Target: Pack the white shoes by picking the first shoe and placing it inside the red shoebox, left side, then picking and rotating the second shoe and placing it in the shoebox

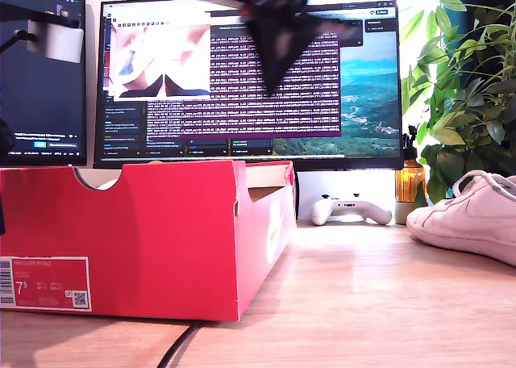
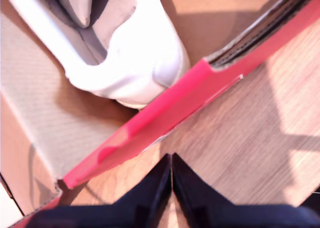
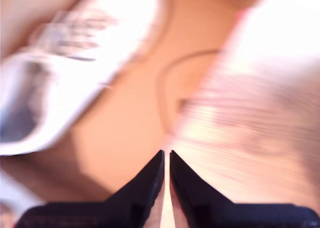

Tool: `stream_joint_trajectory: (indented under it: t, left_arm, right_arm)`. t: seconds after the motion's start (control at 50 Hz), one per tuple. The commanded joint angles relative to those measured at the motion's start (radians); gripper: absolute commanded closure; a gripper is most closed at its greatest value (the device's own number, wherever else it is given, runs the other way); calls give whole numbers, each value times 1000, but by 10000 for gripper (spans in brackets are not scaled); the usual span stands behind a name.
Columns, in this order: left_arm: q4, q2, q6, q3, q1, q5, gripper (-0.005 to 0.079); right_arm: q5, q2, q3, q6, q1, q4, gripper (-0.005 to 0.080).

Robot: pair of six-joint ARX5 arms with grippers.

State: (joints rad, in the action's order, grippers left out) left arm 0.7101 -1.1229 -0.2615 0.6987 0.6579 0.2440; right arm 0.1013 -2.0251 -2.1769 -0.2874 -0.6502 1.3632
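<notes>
The red shoebox (image 1: pixel 145 239) stands open at the exterior view's left, its "7.5" label facing the camera. One white shoe (image 2: pixel 135 53) lies inside it, heel close to the red wall (image 2: pixel 165 118). My first gripper (image 2: pixel 171 159) hovers shut and empty over the wooden table just outside that wall. The other white shoe (image 1: pixel 476 215) rests on the table at the exterior view's right. In the blurred second wrist view this shoe (image 3: pixel 85 63) lies ahead of my second gripper (image 3: pixel 166 154), which is shut on nothing. A blurred black arm (image 1: pixel 266 21) hangs high over the box's right end.
A monitor (image 1: pixel 242 77) stands behind the box. A white game controller (image 1: pixel 351 209), an amber bottle (image 1: pixel 409 182) and a leafy plant (image 1: pixel 468 85) sit at the back on the exterior view's right. A black cable (image 1: pixel 181 348) runs under the box's front.
</notes>
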Motion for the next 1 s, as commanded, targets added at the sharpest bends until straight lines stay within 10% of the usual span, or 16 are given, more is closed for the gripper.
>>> stream_joint_trajectory:
  t: [0.0,0.36,0.7,0.98]
  left_arm:
    - [-3,-10,0,-10,-1,-2,762]
    - [-4,-10,0,-10,-1,-2,761]
    - [-4,-10,0,-10,-1,-2,762]
    - [-5,-10,0,-10,-1,-2,762]
  right_arm:
    - [18,-20,19,-6,27,-2,762]
    - [1,0,19,-474,187,-2,710]
    - [75,75,19,-548,195,5,422]
    - [139,180,77,-689,208,7,413]
